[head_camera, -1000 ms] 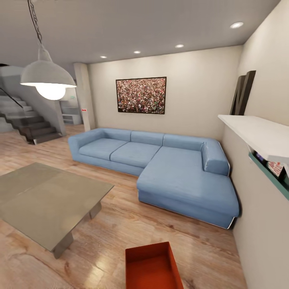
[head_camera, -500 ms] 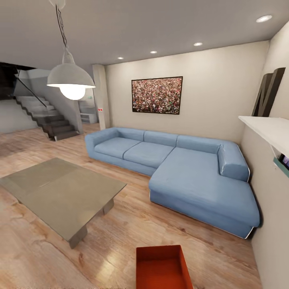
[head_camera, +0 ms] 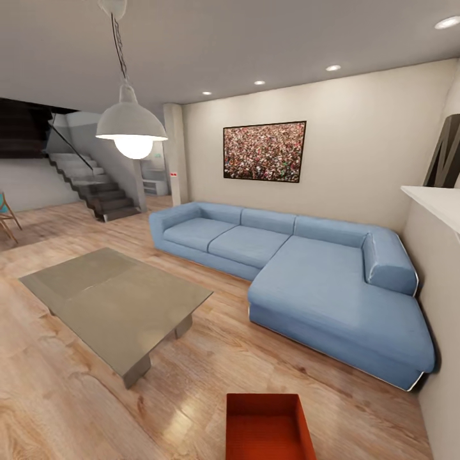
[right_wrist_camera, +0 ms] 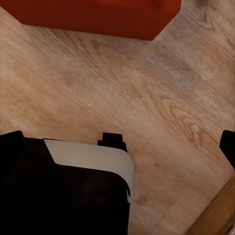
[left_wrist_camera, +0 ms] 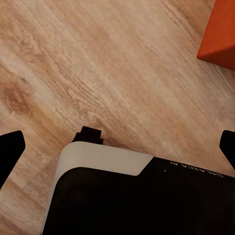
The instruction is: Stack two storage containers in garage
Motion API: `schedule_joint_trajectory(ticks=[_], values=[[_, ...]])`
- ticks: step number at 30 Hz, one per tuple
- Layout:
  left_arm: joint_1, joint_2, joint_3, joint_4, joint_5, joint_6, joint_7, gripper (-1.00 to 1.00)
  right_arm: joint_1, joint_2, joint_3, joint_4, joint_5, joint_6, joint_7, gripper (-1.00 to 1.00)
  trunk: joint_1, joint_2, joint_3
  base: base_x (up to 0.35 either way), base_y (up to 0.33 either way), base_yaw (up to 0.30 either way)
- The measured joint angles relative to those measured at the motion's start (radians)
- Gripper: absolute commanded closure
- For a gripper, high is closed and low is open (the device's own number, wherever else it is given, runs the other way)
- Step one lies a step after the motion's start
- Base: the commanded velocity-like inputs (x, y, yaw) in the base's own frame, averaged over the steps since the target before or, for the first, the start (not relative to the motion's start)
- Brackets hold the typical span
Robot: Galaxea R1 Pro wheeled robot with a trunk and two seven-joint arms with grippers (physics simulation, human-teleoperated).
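You get a bright, evenly lit room: the lamp glows white overhead, and small ceiling spots add light along the far wall. Glare from them lies as pale sheen on the floor ahead of your box, and the table top looks washed and matte. Shadows are soft, darkest under the sofa edge. The wide lens bends the walls and ceiling outward at the frame edges. Both wrist views are slightly soft, the plank grain smeared, and the robot's base reads as flat black with a light grey trim.
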Motion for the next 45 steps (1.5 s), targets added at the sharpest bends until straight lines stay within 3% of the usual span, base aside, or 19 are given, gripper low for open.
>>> schedule_joint_trajectory(ticks=[29, 45], values=[[0.000, 0.000, 0.000, 0.000, 0.000, 0.000, 0.000, -1.00, 0.000, 0.007, 0.000, 0.000, 0.000, 0.008, 0.000, -1.00, 0.000, 0.000, 0.000, 0.000, -0.001, 0.001], [0.000, 0.000, 0.000, 0.000, 0.000, 0.000, 0.000, -1.00, 0.000, 0.007, 0.000, 0.000, 0.000, 0.008, 0.000, -1.00, 0.000, 0.000, 0.000, 0.000, -0.237, 0.000]])
